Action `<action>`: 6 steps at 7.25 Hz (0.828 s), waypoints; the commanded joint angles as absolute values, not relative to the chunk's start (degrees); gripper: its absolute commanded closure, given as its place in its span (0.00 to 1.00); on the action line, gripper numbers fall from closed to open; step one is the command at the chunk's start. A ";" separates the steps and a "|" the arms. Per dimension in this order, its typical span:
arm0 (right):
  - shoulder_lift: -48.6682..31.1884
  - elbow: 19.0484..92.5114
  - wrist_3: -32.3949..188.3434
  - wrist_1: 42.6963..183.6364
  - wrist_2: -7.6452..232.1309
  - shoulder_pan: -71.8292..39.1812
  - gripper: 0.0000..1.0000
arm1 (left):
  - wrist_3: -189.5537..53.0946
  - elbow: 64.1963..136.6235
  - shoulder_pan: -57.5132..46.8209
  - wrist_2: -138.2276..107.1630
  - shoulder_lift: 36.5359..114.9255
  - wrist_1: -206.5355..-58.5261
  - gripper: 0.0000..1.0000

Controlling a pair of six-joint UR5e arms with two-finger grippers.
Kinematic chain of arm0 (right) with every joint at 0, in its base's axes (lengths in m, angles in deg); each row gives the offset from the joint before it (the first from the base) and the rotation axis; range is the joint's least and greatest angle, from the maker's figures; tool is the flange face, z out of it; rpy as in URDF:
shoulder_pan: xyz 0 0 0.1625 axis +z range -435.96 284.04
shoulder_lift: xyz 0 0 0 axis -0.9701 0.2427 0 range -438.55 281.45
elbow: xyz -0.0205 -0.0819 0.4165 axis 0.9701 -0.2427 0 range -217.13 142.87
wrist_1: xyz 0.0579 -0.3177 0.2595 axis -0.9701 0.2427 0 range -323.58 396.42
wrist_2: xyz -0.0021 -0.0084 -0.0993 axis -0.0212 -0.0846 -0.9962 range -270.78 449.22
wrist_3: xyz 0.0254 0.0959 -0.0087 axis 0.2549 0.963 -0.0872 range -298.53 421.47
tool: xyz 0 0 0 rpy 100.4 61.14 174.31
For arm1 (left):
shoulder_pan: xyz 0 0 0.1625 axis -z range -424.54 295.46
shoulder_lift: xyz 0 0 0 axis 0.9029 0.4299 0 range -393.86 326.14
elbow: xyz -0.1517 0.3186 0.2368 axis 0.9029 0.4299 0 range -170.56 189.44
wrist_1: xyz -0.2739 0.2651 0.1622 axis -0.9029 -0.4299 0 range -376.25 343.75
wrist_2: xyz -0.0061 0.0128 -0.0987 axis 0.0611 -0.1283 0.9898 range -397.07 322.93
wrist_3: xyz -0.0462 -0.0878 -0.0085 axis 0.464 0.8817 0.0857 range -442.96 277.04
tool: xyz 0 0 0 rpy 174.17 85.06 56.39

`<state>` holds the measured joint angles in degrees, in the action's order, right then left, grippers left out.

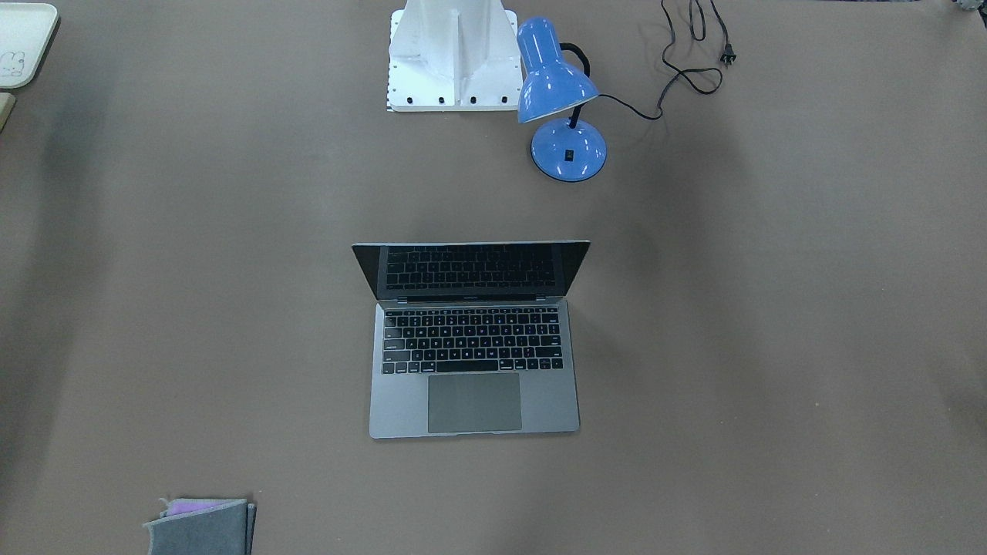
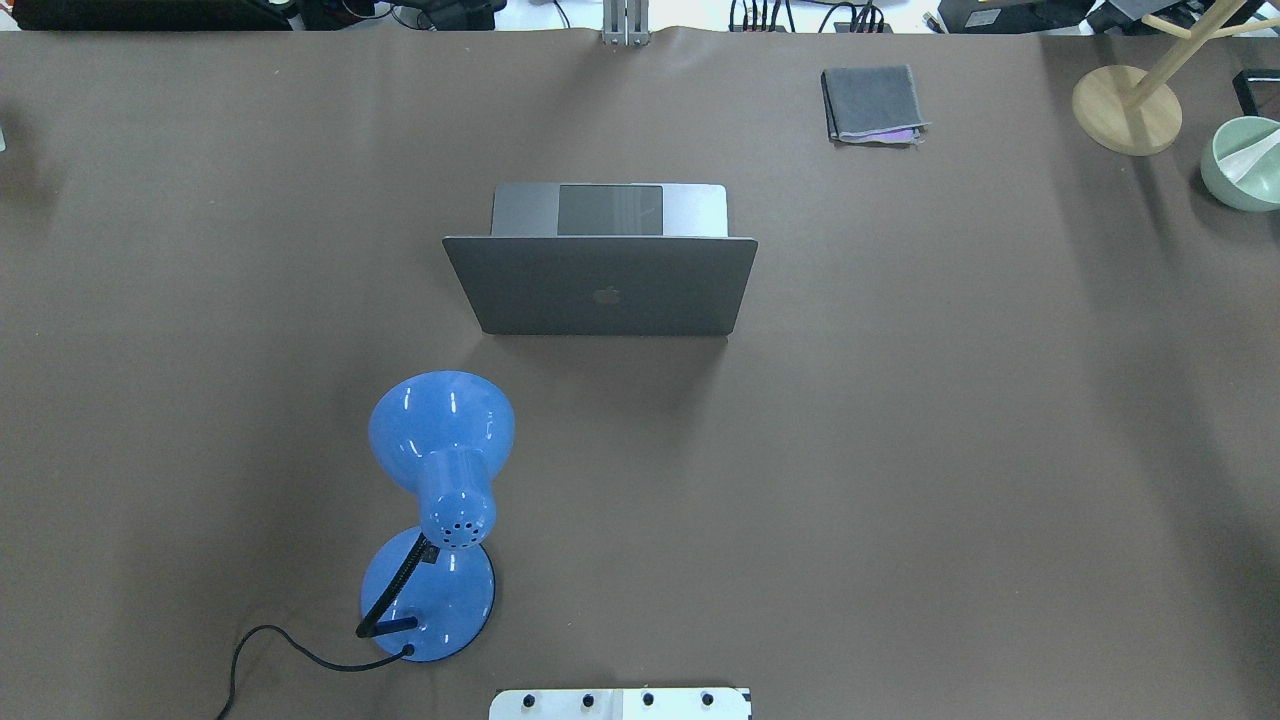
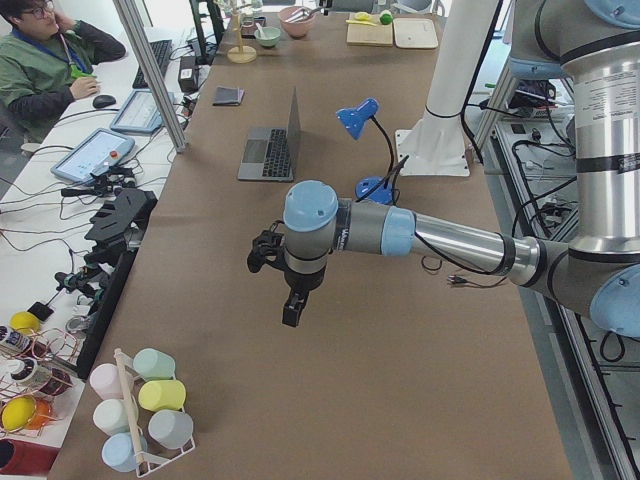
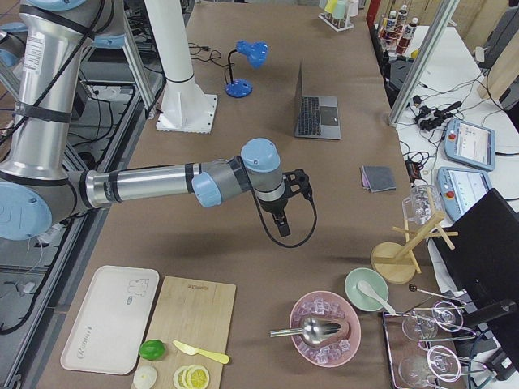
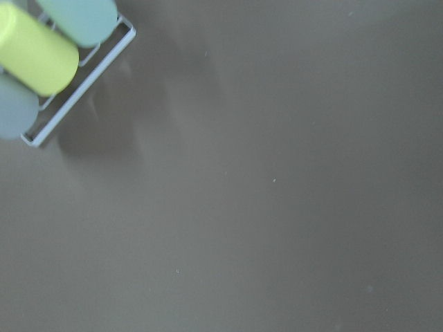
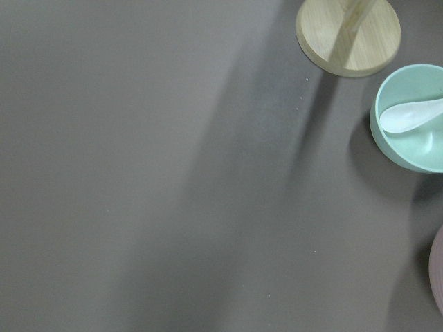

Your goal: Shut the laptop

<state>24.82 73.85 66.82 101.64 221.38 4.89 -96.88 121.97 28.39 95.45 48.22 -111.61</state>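
Laptop stands open in the middle of the table, well apart from both grippers and between them along the table's length. Its lid is near upright and leans a little back toward the robot base, so the back of the lid faces the robot and the keyboard faces away. For this reason I judge that closing needs a push on the lid's top edge, away from the robot and down.

Your left gripper hangs over bare table near the left end, fingers pointing down, with the laptop far from it toward the centre. Your right gripper hangs in the same manner near the right end, also far from the laptop. I see nothing held by either one, but you cannot tell from these side views whether the fingers are wide or narrow, and the wrist cameras show no fingers.

The blue lamp stands on the left gripper's side of the laptop, so I think the right one has the freer way.

For writing: the lid carries an apple logo. The key letters are too small to read.
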 commanded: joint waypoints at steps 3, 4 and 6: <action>25.34 71.52 65.95 95.32 222.90 5.34 0.00 | -97.11 110.64 28.36 99.08 49.81 -133.61 0.02; 25.25 71.77 68.83 92.00 223.08 5.34 0.00 | -96.33 109.38 28.36 99.16 49.72 -138.02 0.02; 22.46 72.03 82.85 92.05 224.99 4.38 0.00 | -78.56 111.82 27.49 100.39 50.60 -141.73 0.02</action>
<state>24.22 71.97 74.80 92.49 223.51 5.00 -88.07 110.81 28.07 99.59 50.24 -138.33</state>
